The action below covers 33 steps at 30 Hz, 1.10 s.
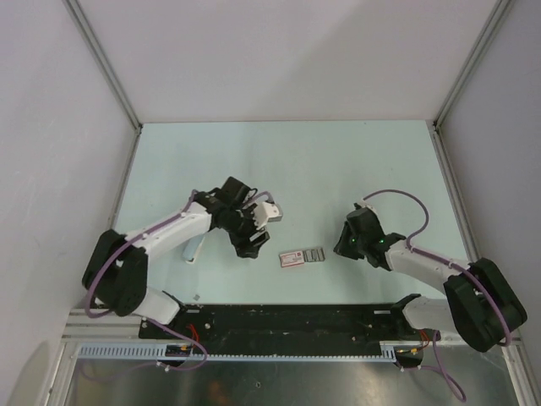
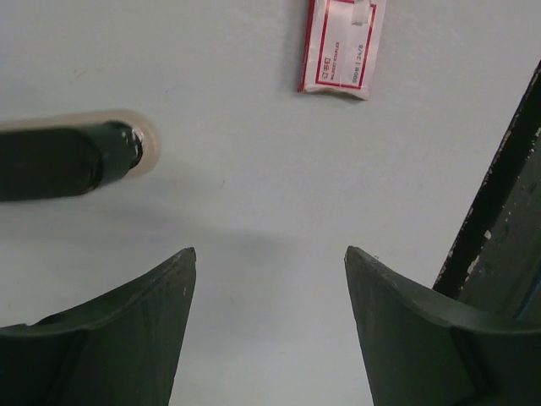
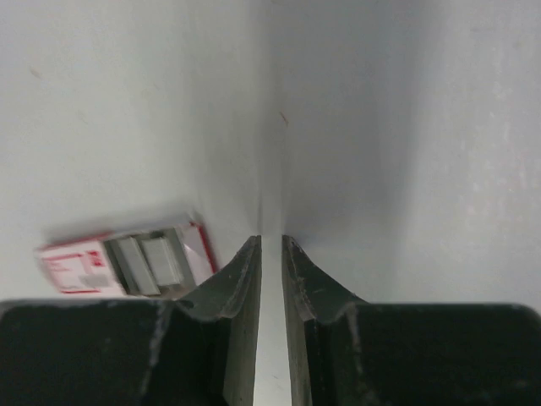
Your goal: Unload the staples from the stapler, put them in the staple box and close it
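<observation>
closest to me, a black rail [image 1: 296, 321] runs along the near edge of the table [image 1: 296, 161], with both arm bases bolted at its ends. the left arm reaches in from the left and the right arm from the right, each bent toward the middle.

just past the rail, between the two grippers, a flat pink-and-grey box [image 1: 302, 256] lies on the table, its grey part toward the right arm. nothing is touching it.

the right gripper [image 1: 345, 245] hangs low just to the right of the box, apart from it. in its own camera the fingers [image 3: 241, 279] are parted by only a thin slit with bare table showing through, so they grip nothing, and the box sits off to their left.

the left gripper [image 1: 256, 244] hovers just to the left of the box, a little farther in. in its wrist view the fingers [image 2: 161, 321] are spread wide and released, with only bare table between them.

a bit farther back is the stapler [image 1: 271, 212], flat on the table just beside the left gripper's far side. in the wrist view its dark top over a pale base pokes in from the left, clear of both fingers.

beyond it the pale table runs to the white walls [image 1: 287, 51].
</observation>
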Motion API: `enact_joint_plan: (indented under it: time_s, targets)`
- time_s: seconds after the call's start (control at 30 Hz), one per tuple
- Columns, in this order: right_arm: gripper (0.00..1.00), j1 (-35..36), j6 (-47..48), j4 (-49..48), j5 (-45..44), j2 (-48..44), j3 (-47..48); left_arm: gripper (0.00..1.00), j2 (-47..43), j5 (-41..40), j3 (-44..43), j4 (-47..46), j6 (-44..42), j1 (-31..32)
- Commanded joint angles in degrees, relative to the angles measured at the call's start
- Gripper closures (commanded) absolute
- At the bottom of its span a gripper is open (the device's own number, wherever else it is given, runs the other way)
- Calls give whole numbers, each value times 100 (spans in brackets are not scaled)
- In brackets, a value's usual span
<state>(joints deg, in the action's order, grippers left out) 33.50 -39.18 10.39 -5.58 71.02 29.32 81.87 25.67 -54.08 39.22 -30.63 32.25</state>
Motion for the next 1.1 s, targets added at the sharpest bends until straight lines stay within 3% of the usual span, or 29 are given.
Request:
enact_joint_plan:
  time_s: [0.0,0.4,1.07]
  targets:
    - [79,-592,-320,-1002,1462,-178,-423,24,446,-283,-457,-286,-119,360]
    - [81,-1172,-798,-2304,2718,301,-1095,26,1355,-630,-707,-634,-167,989]
    - [83,-1183,-1129,-2837,2952,326,-1514,27,2021,-747,-998,-898,-152,1453]
